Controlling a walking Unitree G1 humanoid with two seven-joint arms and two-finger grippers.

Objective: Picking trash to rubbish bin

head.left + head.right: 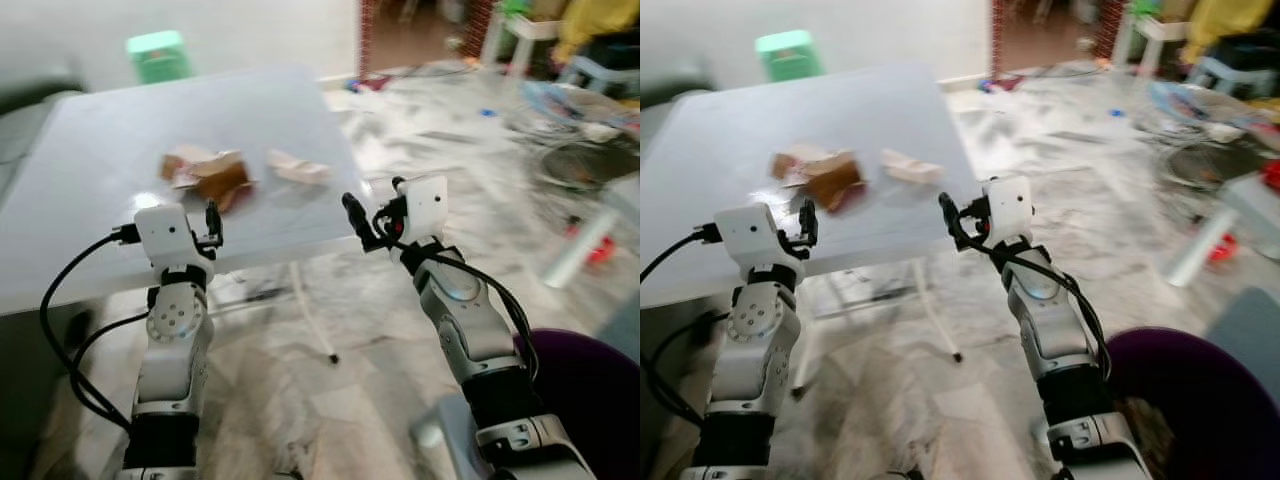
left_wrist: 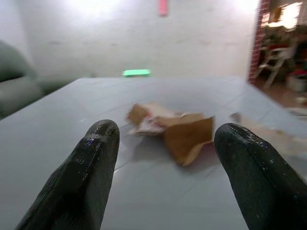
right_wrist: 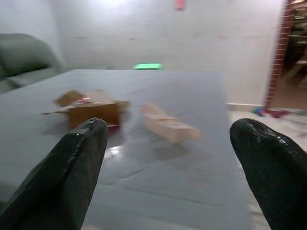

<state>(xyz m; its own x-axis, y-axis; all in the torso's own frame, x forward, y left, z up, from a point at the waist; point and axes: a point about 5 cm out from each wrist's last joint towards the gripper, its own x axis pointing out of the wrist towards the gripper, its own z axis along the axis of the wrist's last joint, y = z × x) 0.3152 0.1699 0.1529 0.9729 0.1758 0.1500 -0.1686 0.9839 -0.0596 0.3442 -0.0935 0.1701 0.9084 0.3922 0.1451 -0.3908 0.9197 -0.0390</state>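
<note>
White folding table [image 1: 120, 150] — glossy top. On it: crumpled brown paper bag [image 1: 207, 175] well back from the front edge, pale crumpled wrapper [image 1: 298, 167] just beside it — apart.

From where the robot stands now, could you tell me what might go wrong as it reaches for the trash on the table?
The right gripper hangs at the table edge, so advancing low might knock it. The pale wrapper lies near that edge and a nudge could tip it off. The crumpled brown paper looks loose and uneven, so the open left gripper may pinch only a flap.
</note>
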